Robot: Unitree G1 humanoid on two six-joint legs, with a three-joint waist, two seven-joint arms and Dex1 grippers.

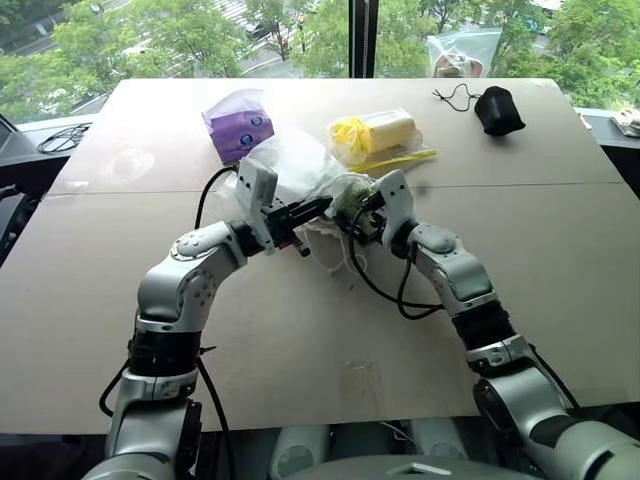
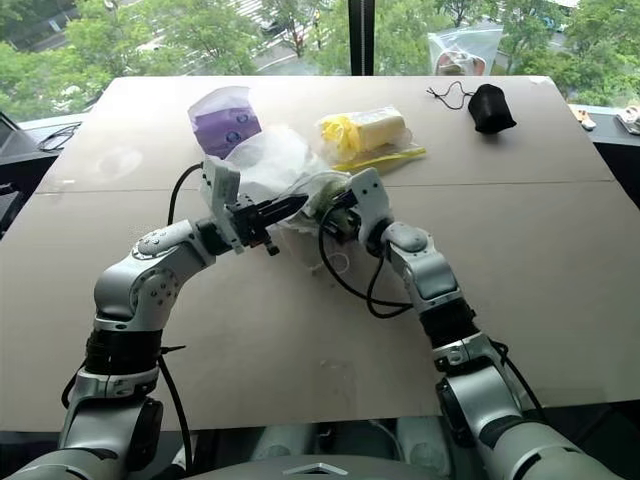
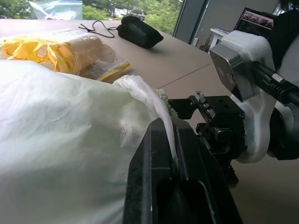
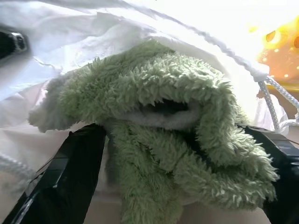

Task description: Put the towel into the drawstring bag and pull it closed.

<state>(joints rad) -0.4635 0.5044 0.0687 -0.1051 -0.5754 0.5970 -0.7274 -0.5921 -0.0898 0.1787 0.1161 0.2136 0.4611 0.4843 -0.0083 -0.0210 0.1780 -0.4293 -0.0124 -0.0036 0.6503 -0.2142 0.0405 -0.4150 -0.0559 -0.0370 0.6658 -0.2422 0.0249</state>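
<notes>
Left fingers [image 3: 173, 186] pinch the drawstring bag [image 3: 60, 140] rim; right fingers [image 4: 261, 140] stand spread around the towel [image 4: 163, 135] at its mouth. A yellow packet [image 1: 375, 135], purple pack [image 1: 238, 125] and black pouch [image 1: 497, 109] lie toward the table's [image 1: 540, 250] far edge. The bag's interior is partly hidden.

Table [image 1: 520, 260] carries a purple packet [image 1: 238, 124], a clear plastic bag of yellow items [image 1: 378, 134] and a black corded pouch [image 1: 497, 109] at the far right.

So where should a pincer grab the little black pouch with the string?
Grab the black pouch across its plump middle, coming straight down from above. It lies flat on the table with bare space around it, and its thin cord trails loosely, too slack to lift by.
</notes>
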